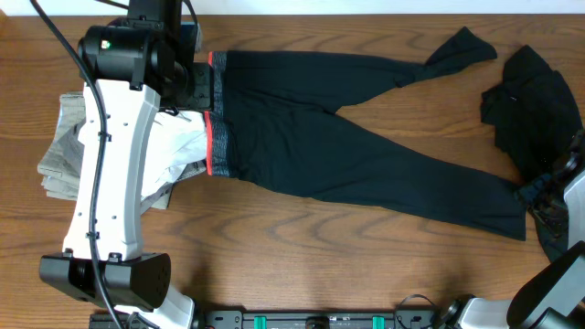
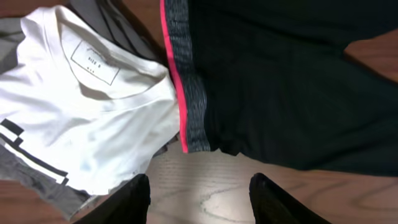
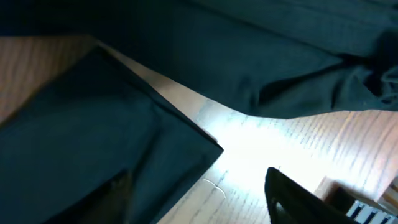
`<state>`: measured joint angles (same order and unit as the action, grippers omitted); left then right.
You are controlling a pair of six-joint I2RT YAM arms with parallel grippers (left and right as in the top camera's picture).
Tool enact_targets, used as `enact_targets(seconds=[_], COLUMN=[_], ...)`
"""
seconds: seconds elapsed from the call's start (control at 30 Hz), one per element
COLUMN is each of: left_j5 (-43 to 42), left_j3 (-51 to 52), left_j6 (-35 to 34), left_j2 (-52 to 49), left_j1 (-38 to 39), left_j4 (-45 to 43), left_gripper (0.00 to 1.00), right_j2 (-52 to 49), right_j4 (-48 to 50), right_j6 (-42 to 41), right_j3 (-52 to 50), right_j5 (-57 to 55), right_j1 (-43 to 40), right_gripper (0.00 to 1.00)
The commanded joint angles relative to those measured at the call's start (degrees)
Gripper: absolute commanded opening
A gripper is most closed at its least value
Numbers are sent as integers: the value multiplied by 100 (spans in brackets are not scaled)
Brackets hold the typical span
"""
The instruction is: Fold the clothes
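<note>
Trousers (image 1: 366, 137): long, black, laid flat across table (image 1: 302, 265), waistband (image 2: 189, 99) toward L arm, both legs running toward R arm. Waistband is grey w/ coral-red edge. In overhead view its upper part is covered by L arm's wrist. Upper leg ends in a bunched hem near far edge. Lower leg's hem lies by R arm, next to a second black garment (image 1: 530, 100). Black on black there makes the boundary hard to trace.

L gripper (image 2: 202, 199): fingers part open w/ nothing between them, over bare wood just beside waistband's lower corner. White T-shirt (image 2: 93, 106) w/ neck label lies against the waistband on top of grey garments (image 1: 64, 146). That pile is partly hidden under L arm.

R gripper (image 3: 205, 198): one finger (image 3: 292, 199) shows clearly over wood. The other is faint against black cloth, but the gripper is part open. A squared hem corner lies just ahead of it. In overhead view R arm is cut off at frame edge.
</note>
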<state>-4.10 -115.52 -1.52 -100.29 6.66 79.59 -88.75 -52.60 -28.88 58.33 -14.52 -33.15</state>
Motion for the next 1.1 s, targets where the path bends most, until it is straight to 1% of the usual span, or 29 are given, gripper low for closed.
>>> enact_targets(seconds=[0.0, 0.03, 0.07, 0.13, 0.17, 0.2, 0.27, 0.37, 0.5, 0.63, 0.83, 0.97, 1.07], left_j5=[4, 4, 4, -2, -11, -59, -271, -782, -879, -874, -874, -874, -874], left_j3=[46, 46, 46, 46, 46, 46, 48, 48, 52, 105, 372, 761, 1134], left_j6=[-26, -24, -26, -28, -28, -28, -28, -24, -24, -24, -24, -24, -24], left_j2=[33, 33, 33, 33, 33, 33, 33, 33, 33, 33, 33, 33, 33], left_j1=[7, 7, 7, 9, 9, 20, 20, 35, 155, 315, 442, 446, 448], left_j4=[133, 170, 208, 267, 286, 310, 343, 431, 656, 857, 1019, 957, 813], left_gripper=[54, 54, 54, 54, 54, 54, 54, 54, 54, 54, 54, 54, 54], right_j2=[24, 24, 24, 9, -11, -44, -149, -474, -1150, -1768, -2146, -2146, -2146], right_j4=[146, 286, 404, 817, 1043, 1338, 1749, 2319, 3084, 3681, 4039, 4118, 3906], right_j6=[-66, -63, -48, 195, 367, 614, 811, 813, 820, 820, 813, 693, 664], right_j3=[-4, -4, -4, -4, -4, -4, -4, -4, -4, -4, -2, 98, 306], right_j5=[72, 173, 321, 955, 1276, 1661, 2041, 2363, 2739, 2662, 2050, 2055, 2247], right_j1=[-83, -83, -94, -120, -120, -118, -118, -118, -120, -168, -610, -1196, -1652], right_gripper=[71, 70, 65, 38, 27, 21, 19, 11, 4, 4, 4, 5, 2])
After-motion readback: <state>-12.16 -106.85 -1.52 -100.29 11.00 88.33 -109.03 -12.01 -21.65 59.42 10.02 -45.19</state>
